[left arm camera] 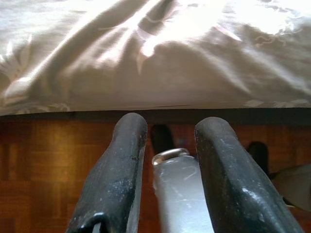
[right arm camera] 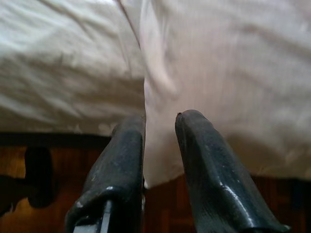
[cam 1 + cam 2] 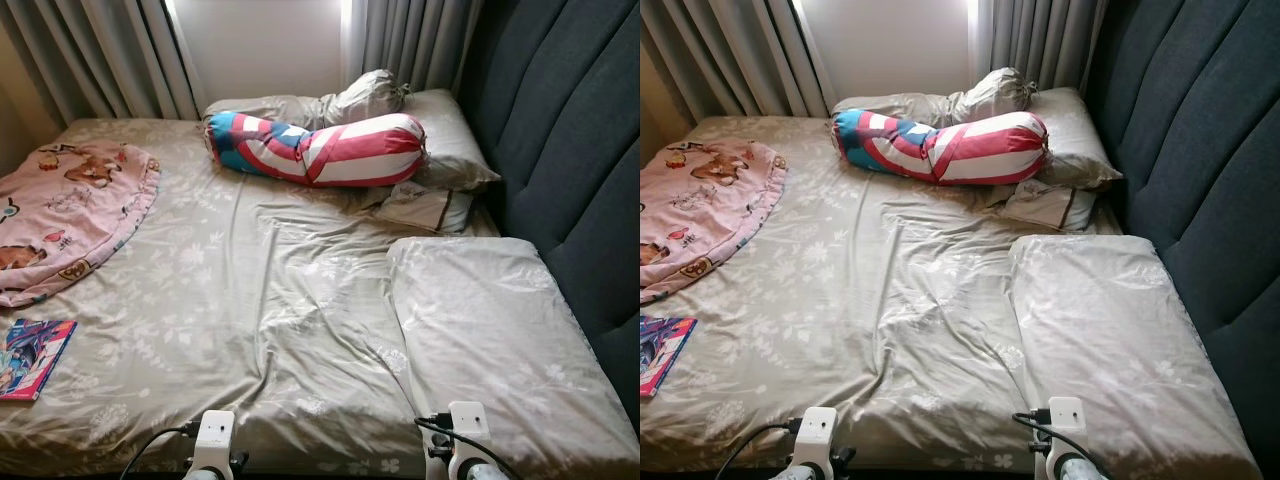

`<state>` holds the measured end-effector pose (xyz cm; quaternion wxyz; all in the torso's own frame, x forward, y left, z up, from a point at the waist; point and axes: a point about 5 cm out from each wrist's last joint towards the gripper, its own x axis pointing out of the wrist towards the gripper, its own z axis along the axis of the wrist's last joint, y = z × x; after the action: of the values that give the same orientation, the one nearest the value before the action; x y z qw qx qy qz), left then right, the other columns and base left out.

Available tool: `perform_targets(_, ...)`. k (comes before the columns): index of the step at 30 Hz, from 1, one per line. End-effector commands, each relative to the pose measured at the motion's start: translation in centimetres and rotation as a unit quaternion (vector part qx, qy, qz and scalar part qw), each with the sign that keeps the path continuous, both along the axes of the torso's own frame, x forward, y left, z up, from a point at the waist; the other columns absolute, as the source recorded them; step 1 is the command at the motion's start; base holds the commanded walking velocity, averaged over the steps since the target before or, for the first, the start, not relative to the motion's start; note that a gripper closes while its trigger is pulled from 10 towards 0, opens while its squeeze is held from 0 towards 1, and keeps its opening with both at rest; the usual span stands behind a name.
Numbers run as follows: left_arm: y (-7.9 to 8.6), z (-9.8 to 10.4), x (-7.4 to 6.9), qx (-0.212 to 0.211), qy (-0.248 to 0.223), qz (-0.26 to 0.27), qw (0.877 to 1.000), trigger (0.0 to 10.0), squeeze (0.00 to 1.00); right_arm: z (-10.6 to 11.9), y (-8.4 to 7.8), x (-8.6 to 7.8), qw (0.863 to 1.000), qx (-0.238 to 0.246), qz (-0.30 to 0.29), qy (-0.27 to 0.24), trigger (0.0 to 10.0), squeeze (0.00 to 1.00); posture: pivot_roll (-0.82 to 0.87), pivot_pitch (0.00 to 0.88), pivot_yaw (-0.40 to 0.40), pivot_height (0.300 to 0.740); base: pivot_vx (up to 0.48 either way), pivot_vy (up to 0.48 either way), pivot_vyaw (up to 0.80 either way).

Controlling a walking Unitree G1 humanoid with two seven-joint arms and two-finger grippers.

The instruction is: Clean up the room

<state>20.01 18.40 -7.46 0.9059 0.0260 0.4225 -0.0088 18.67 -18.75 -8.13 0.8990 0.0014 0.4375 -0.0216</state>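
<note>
bed (image 3: 250, 300): pillow (image 3: 490, 340), bolster (image 3: 320, 148), book (image 3: 35, 355) | both grippers' fingers apart

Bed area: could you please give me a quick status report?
Left claw and right claw both low at bed edge, holding nothing. Pink blanket, magazine, striped bolster, loose pillow lie on bed. No obstruction visible.

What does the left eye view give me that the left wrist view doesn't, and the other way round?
Left eye view alone: the pink cartoon-print blanket, the red, white and blue striped bolster, the colourful book, the large grey floral pillow and the dark padded headboard.
Left wrist view alone: the left end effector's open fingers and the brown parquet floor.
Both: the wrinkled grey floral bedsheet.
</note>
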Motion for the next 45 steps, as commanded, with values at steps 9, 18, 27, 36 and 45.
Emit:
perform_targets(9,0.7,-0.8,-1.5,0.009,0.036,0.018,0.999,10.0,0.00,-0.4,-1.2,-1.2,0.999,-0.010,-0.046,0.016,10.0,0.00,-0.12,0.000,0.010,0.740,0.000,0.000,0.00)
perform_targets(18,1.2,-0.3,-0.7,0.009,0.018,0.018,1.000,10.0,1.00,-0.4,-1.4,-1.2,0.998,-0.004,-0.057,0.013,10.0,1.00,-0.11,0.000,0.001,0.740,0.000,0.000,0.00)
perform_targets(27,2.0,0.0,-0.4,0.021,0.019,-0.009,1.000,10.0,0.00,-0.6,-0.9,-1.4,0.998,0.009,-0.052,0.022,10.0,0.16,-0.11,0.000,0.010,0.740,0.000,0.000,0.00)
perform_targets(36,2.8,0.3,0.0,0.015,0.020,0.023,0.999,10.0,0.00,-0.7,-0.6,-1.6,0.999,0.009,-0.043,0.025,10.0,0.00,-0.10,0.000,0.013,0.740,0.000,0.000,0.00)
perform_targets(45,2.4,0.3,0.2,0.003,0.015,0.045,0.999,10.0,0.00,-0.7,-0.6,-1.7,0.999,0.007,-0.037,0.025,10.0,0.00,-0.10,0.000,0.006,0.740,0.000,0.000,0.00)
